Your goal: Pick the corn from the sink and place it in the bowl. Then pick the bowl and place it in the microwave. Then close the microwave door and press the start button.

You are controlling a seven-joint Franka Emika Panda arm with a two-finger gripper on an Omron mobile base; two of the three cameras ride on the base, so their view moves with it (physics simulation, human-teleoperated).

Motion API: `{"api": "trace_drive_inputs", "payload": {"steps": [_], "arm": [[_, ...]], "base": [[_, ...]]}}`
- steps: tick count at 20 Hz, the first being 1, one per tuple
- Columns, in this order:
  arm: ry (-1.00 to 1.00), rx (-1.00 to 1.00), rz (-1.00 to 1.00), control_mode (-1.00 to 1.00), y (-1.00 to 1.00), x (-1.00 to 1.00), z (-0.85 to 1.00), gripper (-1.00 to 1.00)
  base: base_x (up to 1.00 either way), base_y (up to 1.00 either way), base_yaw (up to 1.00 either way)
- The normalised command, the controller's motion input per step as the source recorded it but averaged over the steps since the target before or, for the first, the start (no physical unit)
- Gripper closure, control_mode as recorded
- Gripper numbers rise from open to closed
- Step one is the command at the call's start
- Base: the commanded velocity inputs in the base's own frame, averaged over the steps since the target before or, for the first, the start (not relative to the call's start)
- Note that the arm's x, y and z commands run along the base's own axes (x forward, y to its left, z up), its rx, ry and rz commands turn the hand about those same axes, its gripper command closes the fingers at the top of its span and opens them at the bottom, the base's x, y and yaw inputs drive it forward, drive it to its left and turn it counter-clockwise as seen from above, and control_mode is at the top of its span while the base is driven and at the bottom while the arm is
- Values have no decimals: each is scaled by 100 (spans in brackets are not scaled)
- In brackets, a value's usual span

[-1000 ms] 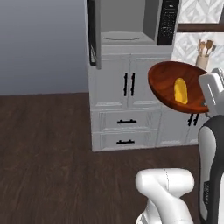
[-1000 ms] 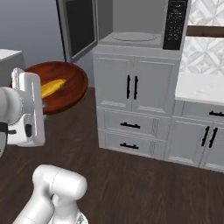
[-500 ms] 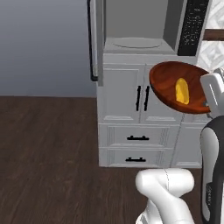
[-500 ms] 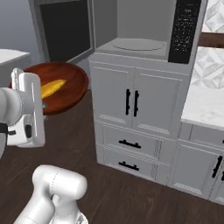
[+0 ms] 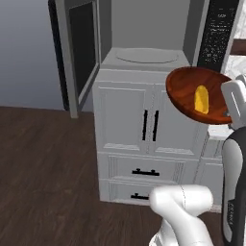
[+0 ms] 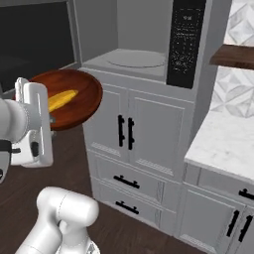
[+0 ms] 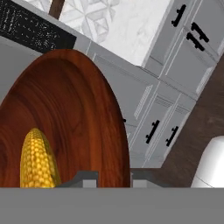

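The reddish-brown wooden bowl [image 5: 188, 90] hangs tilted in the air in front of the microwave [image 5: 144, 29], level with its opening. The yellow corn [image 5: 202, 99] lies inside the bowl. My gripper [image 5: 226, 114] is shut on the bowl's near rim. From the right base view the bowl [image 6: 77, 96], the corn [image 6: 62, 99] and the gripper [image 6: 49, 119] sit left of the microwave [image 6: 141, 34]. In the hand view the corn [image 7: 37, 159] rests in the bowl [image 7: 78, 113] just beyond the gripper [image 7: 113, 176]. The microwave door [image 5: 79, 53] stands open to the left. The sink is out of view.
A round turntable plate [image 5: 146, 56] lies in the cavity, with the black control panel [image 6: 186, 42] to its right. White cabinet doors and drawers [image 5: 149, 127] stand below. A marble counter [image 6: 225, 141] and a wooden shelf [image 6: 233, 55] lie to the right. The floor [image 5: 43, 163] is dark wood.
The base has driven closer, so the microwave and cabinet have grown and shifted in both base views. The bowl with the corn stays in my grip, unchanged relative to the arm.
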Motion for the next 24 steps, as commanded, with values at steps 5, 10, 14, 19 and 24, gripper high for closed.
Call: {"api": "trace_drive_inputs", "payload": {"steps": [5, 10, 14, 19, 24], "arm": [[0, 0, 0, 100, 0, 0, 0, 100], [0, 0, 0, 100, 0, 0, 0, 100], [0, 0, 0, 100, 0, 0, 0, 100], [0, 0, 0, 100, 0, 0, 0, 100], [0, 0, 0, 100, 0, 0, 0, 100]], "base": [[82, -38, 25], [22, -22, 30], [13, -26, 35], [24, -47, 24], [44, -10, 4]]}}
